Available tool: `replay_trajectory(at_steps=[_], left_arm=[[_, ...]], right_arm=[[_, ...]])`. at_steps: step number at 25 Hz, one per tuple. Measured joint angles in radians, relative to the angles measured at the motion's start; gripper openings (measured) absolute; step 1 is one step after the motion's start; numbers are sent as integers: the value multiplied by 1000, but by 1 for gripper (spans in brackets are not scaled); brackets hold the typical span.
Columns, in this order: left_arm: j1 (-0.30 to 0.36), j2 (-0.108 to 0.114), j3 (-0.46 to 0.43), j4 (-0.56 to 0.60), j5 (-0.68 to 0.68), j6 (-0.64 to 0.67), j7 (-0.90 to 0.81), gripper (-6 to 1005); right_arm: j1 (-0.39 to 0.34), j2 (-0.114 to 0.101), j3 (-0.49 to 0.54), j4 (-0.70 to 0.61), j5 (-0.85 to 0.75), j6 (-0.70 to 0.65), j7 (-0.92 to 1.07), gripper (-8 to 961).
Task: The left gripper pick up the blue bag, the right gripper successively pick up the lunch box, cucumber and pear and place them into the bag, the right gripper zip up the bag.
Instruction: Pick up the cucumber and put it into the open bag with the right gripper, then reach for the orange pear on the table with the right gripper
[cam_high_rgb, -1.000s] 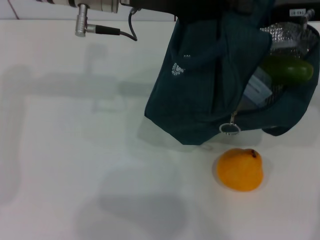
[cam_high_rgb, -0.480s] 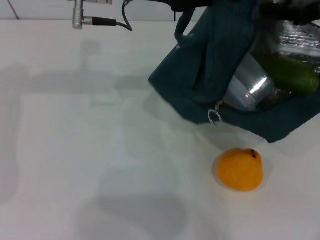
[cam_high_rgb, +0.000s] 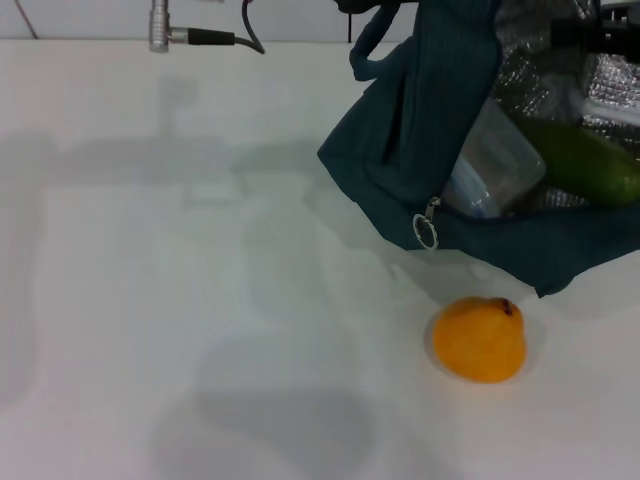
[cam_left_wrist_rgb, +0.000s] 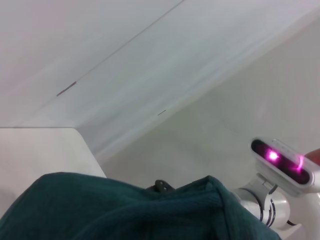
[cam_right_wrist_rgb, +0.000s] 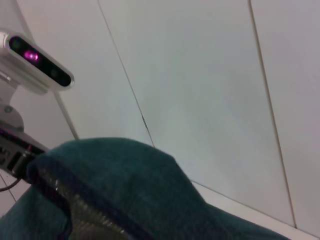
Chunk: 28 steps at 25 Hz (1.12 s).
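Hanging at the 1 o'clock corner of the head view, the bag (cam_high_rgb: 430, 130) is lifted by its upper edge, its lower folds sagging toward the counter (cam_high_rgb: 200, 300). Its mouth gapes toward 3 o'clock, showing the silver lining (cam_high_rgb: 590, 80). Inside lies the lunch box (cam_high_rgb: 495, 160), a clear tub tilted on its side, and just at 3 o'clock of it the cucumber (cam_high_rgb: 585, 160), resting across the opening. A strap loop (cam_high_rgb: 375, 50) curls at the bag's 11 o'clock edge. The zip pull (cam_high_rgb: 426, 232), a small metal ring, dangles from the bag's lower seam at about 7 to 8 o'clock of the lunch box.

The pear (cam_high_rgb: 479, 339) sits alone on the counter, at 5 o'clock of the zip pull and apart from the bag, its stem end turned up toward 1 o'clock.

A cable plug (cam_high_rgb: 160, 30) and its dark lead show at the 11 o'clock edge of the head view, belonging to the left arm. The left pincer itself is at the top edge, nearly together; the left wrist view shows only bag cloth (cam_left_wrist_rgb: 125, 210) close below the camera and the other arm's camera housing (cam_left_wrist_rgb: 285, 162) with a pink light. The right pincer shows at the 1 o'clock corner of the head view, but whether it is apart or together cannot be told; the right wrist view shows bag cloth (cam_right_wrist_rgb: 125, 175) and lining (cam_right_wrist_rgb: 85, 215) close up.
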Motion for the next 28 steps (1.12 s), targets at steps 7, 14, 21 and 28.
replay_trajectory(at_steps=[7, 14, 21, 28], left_arm=[[2, 5, 0, 0, 3, -24, 0, 46], [2, 7, 0, 0, 4, -45, 0, 46], [1, 8, 3, 0, 10, -75, 6, 46], [6, 10, 1, 0, 15, -97, 22, 46]], right_arm=[[-22, -3, -2, -2, 7, -17, -18, 225], [-73, -13, 10, -13, 68, -36, -55, 372], [-107, -21, 66, -14, 92, -157, -128, 391], [-118, -40, 77, 2, 74, -349, -281, 387]])
